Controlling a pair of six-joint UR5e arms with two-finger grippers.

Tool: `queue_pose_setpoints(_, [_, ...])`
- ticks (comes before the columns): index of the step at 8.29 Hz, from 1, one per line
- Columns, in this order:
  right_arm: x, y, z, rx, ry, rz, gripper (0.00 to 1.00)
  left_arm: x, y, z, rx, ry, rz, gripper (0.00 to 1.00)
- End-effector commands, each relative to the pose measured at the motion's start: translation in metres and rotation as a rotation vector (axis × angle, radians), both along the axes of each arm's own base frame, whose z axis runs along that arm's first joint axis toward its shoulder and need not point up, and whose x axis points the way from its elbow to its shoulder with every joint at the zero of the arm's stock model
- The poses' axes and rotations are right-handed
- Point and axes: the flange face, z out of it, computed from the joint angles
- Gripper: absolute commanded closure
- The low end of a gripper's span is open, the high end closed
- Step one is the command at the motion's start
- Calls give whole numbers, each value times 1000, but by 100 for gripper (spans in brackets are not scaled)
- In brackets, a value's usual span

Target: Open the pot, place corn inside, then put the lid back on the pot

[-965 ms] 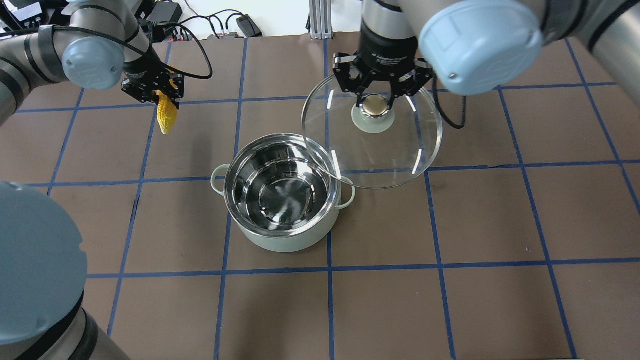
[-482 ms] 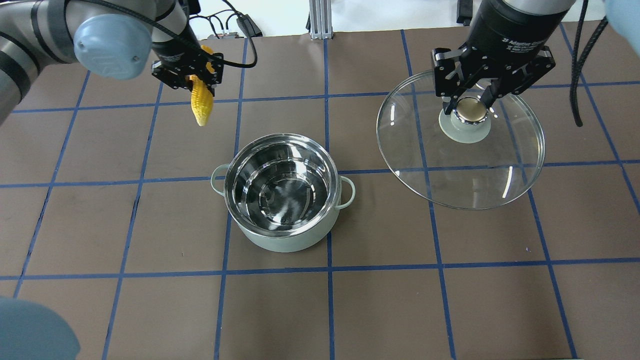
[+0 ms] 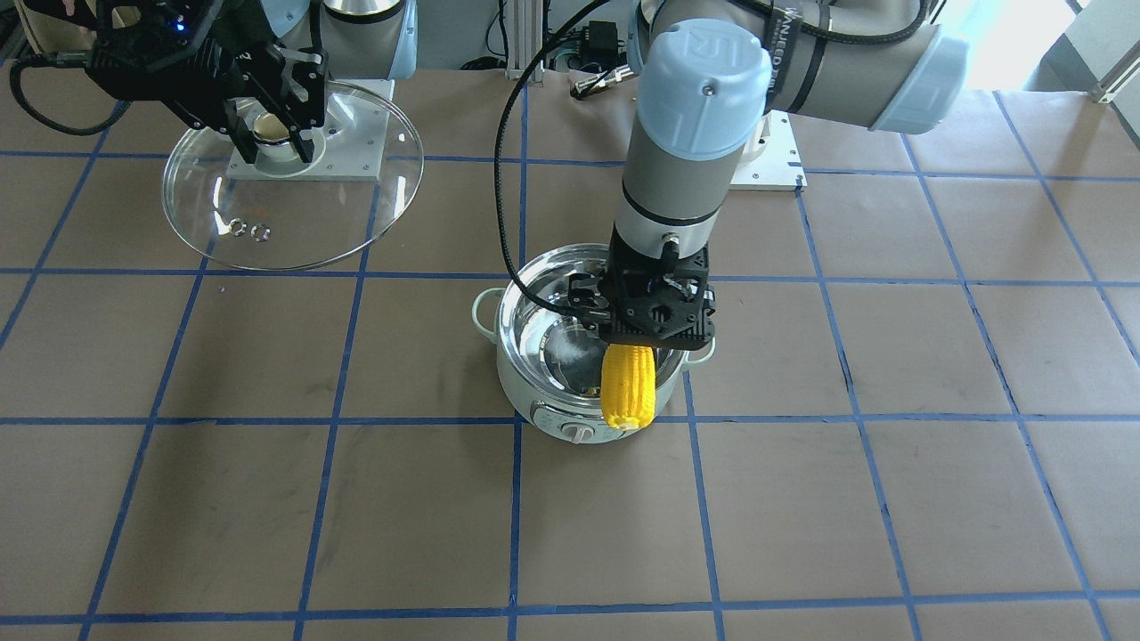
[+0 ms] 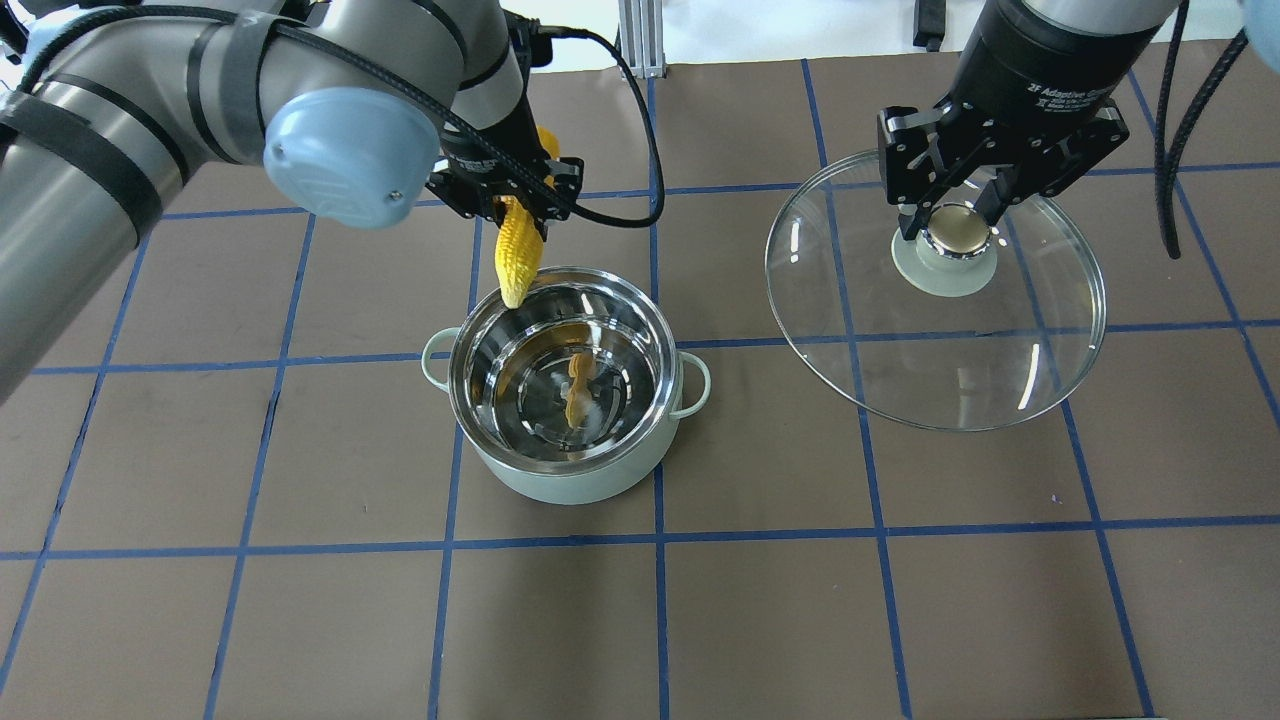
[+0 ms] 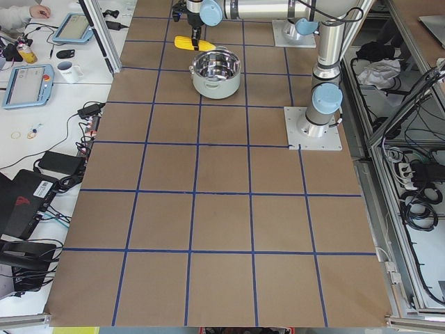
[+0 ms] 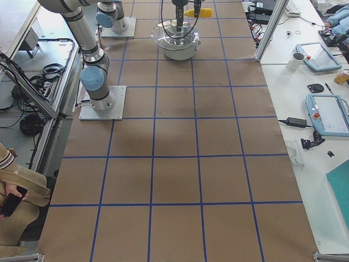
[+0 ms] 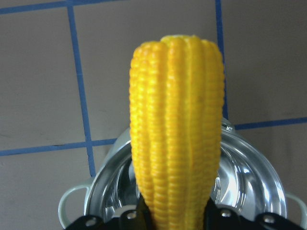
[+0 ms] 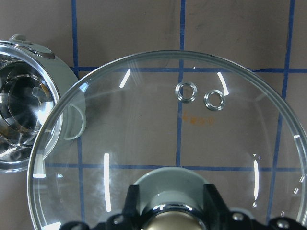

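left gripper [image 4: 512, 208]: clamps yellow plastic corn cob [image 4: 520, 258]
right gripper [image 4: 957, 225]: grips clear glass lid [image 4: 940, 370], upper right
advice: centre over mint-green pot [image 4: 570, 487] first

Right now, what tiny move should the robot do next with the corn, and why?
Probably slide the left gripper toward the middle of the pot: the corn it holds hangs over the far rim, and the pot stands open.
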Motion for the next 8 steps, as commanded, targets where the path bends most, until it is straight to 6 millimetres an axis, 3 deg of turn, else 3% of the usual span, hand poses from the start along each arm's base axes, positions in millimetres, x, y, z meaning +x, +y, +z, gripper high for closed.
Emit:
queue_pose_setpoints(1, [0,1,0,4,0,1,60,-15,34,-49,100,-27,-54,100])
queue_pose_setpoints(6, [0,2,-2,11,-4,-4,60,-12,50,-102,210,-50,-47,100])
queue_pose_setpoints(7, [0,2,-2,11,-6,-4,60,-12,52,-104,215,-54,-41,100])
queue_pose_setpoints(8, [0,2,-2,11,-6,-5,60,-12,52,-105,216,-52,-41,93])
